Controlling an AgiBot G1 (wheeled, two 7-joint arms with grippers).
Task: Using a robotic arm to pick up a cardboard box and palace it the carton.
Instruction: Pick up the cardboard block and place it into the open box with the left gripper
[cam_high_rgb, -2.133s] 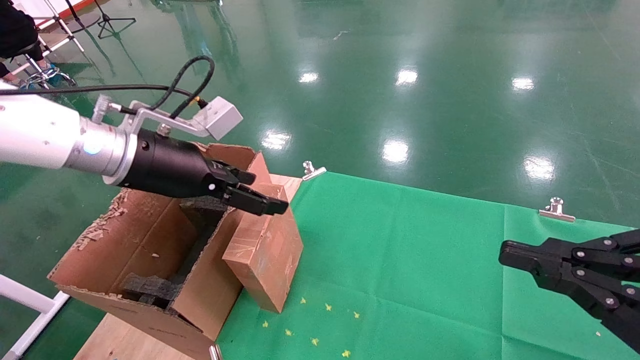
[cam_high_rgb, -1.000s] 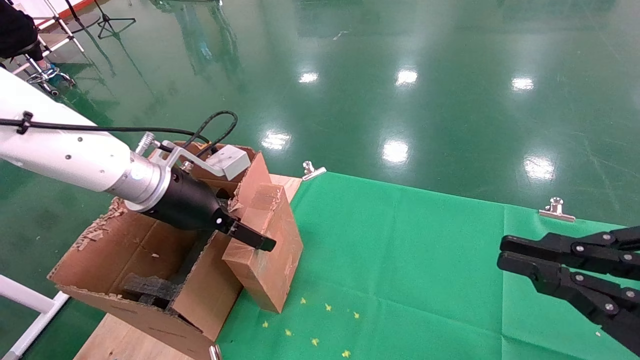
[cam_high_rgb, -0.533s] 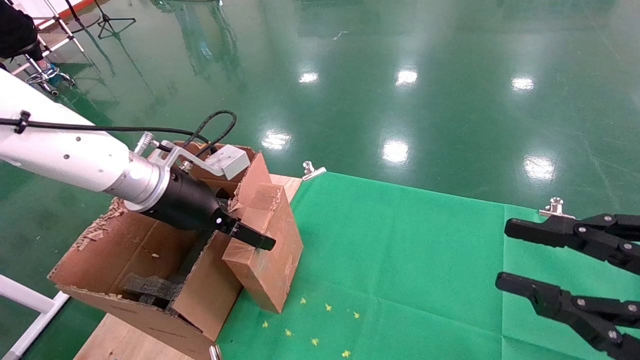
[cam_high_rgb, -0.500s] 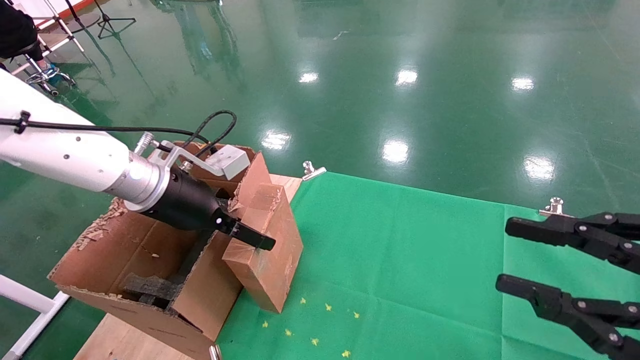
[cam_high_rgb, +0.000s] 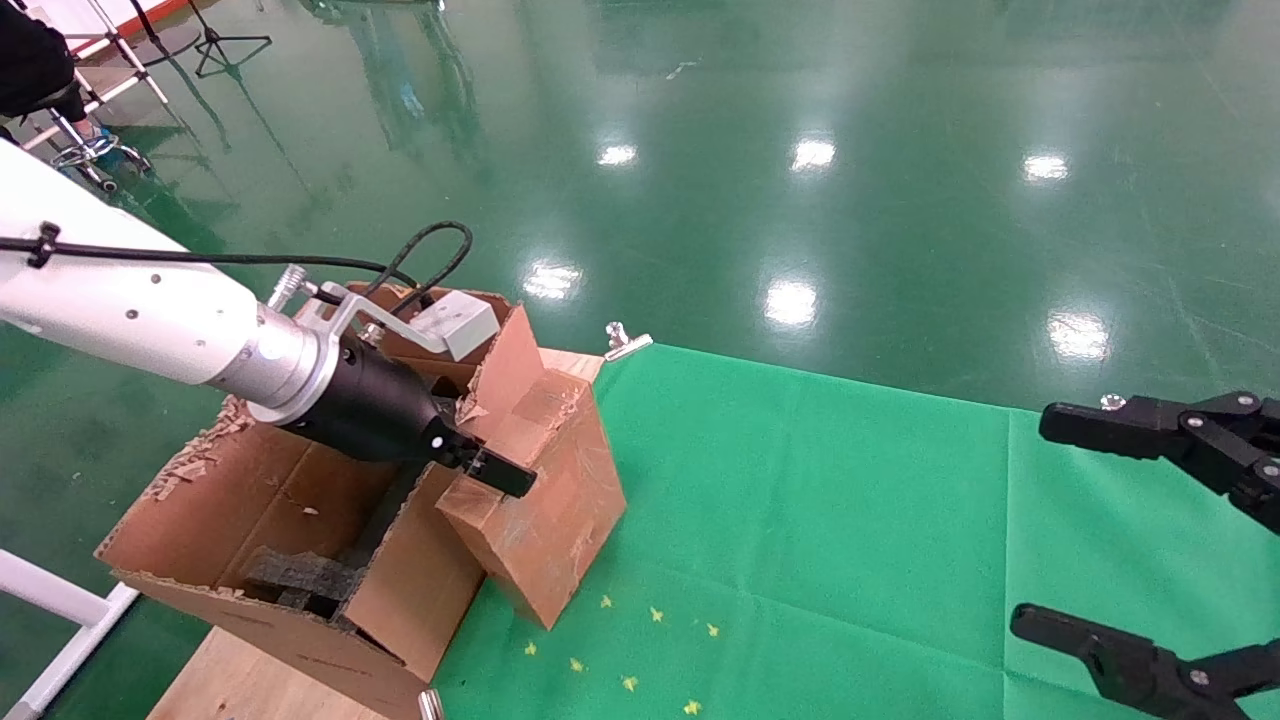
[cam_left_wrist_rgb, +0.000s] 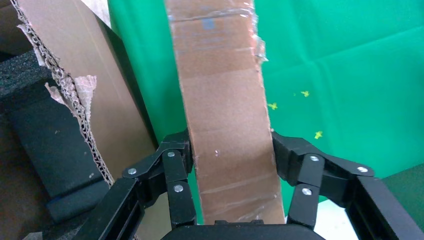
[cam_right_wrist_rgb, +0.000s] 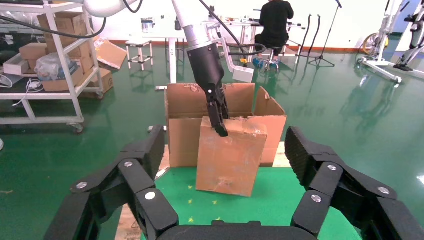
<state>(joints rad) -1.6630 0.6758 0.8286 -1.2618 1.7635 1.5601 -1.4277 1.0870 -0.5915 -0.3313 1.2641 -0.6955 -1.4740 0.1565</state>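
The cardboard box (cam_high_rgb: 548, 512) stands tilted on edge against the outer side of the carton (cam_high_rgb: 250, 505), its low corner at the green cloth. My left gripper (cam_high_rgb: 498, 458) on the robotic arm (cam_high_rgb: 130, 315) is shut on the box's top end. In the left wrist view both pads press the cardboard box (cam_left_wrist_rgb: 220, 75) at the left gripper (cam_left_wrist_rgb: 227, 150), beside the carton flap (cam_left_wrist_rgb: 75, 75). My right gripper (cam_high_rgb: 1035, 520) hangs open over the cloth at the right. The right wrist view looks between the fingers of the right gripper (cam_right_wrist_rgb: 226, 145) at the cardboard box (cam_right_wrist_rgb: 232, 160) and the carton (cam_right_wrist_rgb: 182, 115).
Dark foam blocks (cam_high_rgb: 300, 575) lie inside the carton. The green cloth (cam_high_rgb: 820, 530) is held by metal clips (cam_high_rgb: 625, 340) and carries yellow specks (cam_high_rgb: 630, 640). The bare wooden table edge (cam_high_rgb: 240, 680) shows under the carton. Shelving (cam_right_wrist_rgb: 55, 60) and a person (cam_right_wrist_rgb: 275, 25) stand far behind.
My left gripper came down from above the carton and closed on the box's top; the box has now tipped and shifted slightly right. The right gripper's fingers have spread wide apart.
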